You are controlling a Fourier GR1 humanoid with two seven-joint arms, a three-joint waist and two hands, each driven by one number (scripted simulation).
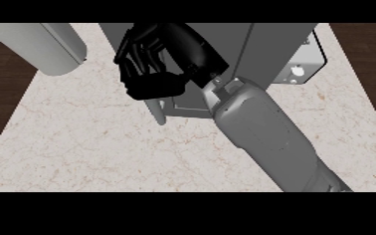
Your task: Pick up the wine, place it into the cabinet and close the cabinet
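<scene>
Taking the cabinet [220,55] as the landmark — a grey box standing at the back of the pale marble counter [88,144] — the scene reads like this from left to right. Well to the left of the cabinet, at the view's upper left corner, lies a rounded light-grey form [51,47], most likely an object on the counter; no left hand shows. Next comes the right hand [150,72], black, up against the cabinet's left front, its fingers curled and bunched; whether they wrap anything cannot be told, since the hand hides what lies under it. Just below the hand a thin grey bar [158,112] slants down from the cabinet's front toward the counter — probably the door's handle. The right forearm [264,134] runs from the cabinet's front down to the lower right of the view. On the cabinet's right side a paler panel [301,62] carries a small round knob. The wine is nowhere visible; it may be inside the cabinet or hidden by the hand. The risk, as I judge it: if the hand pushes the door off-line, the door could swing back open, or the fingers could catch between door and frame.
</scene>
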